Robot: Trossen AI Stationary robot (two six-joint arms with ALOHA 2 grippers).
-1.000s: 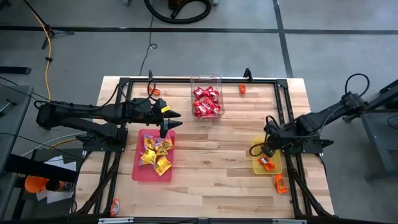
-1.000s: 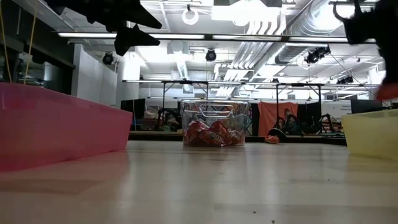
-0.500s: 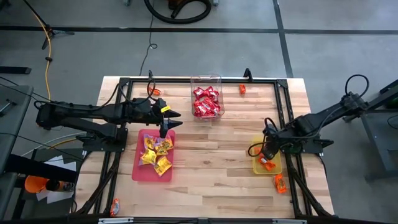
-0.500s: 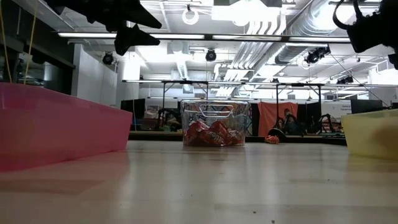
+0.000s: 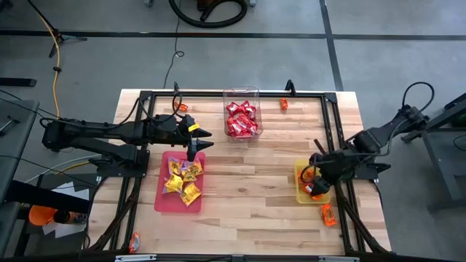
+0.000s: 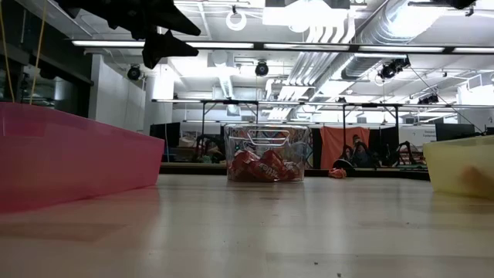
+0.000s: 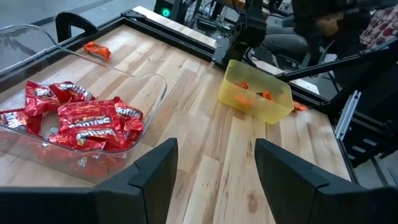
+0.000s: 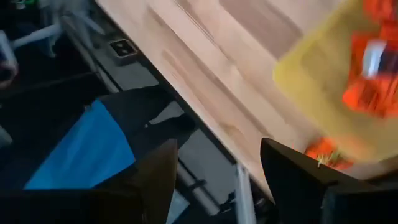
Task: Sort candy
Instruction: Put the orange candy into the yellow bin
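Candy (image 5: 327, 214) is light, crinkly, slippery: pinch it across the middle.
Right tool (image 5: 316, 179) open over yellow tray (image 5: 300, 191); left tool (image 5: 192, 149) open, empty.

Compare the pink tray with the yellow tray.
The pink tray is larger than the yellow tray. The pink tray holds yellow candy; the yellow tray holds orange candy. The left gripper hovers at the pink tray's edge, the right gripper over the yellow tray. Both sit flat on the table.

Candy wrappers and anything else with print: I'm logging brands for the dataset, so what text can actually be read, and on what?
None can be read.
Red candy packets in the clear tub: white lettering, too blurred to make out.
Orange packets in the yellow tray: too small.
Yellow packets in the pink tray: too small.
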